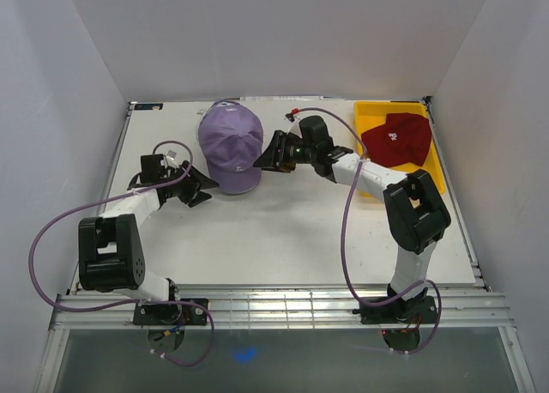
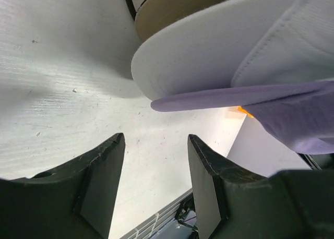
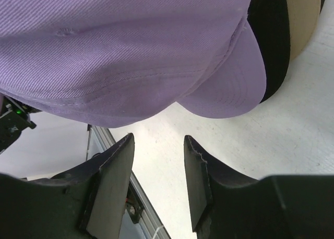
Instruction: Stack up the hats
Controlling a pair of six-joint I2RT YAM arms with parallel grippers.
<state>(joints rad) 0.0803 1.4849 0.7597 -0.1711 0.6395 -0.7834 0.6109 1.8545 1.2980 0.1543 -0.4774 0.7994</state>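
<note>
Lavender cap (image 1: 230, 144) tops the stack (image 2: 198, 56); red cap (image 1: 396, 140) in the tray (image 1: 369, 114) is left. My left claw (image 1: 202, 188) and right claw (image 1: 262, 157) gape, empty.

Bright, even, diffuse light; top view sharp.
Soft shadow under the white brim (image 2: 209, 54) on table (image 2: 52, 119); near fabric slightly blurred.

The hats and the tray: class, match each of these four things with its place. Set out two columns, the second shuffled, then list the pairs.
Things
1 lavender cap
2 dark red cap
3 white cap
4 yellow tray

Places
A far right corner of the table
B on top of the other piled caps
C lying in the tray
D in the pile, beneath the lavender one

Pairs: 1-B, 2-C, 3-D, 4-A
</note>
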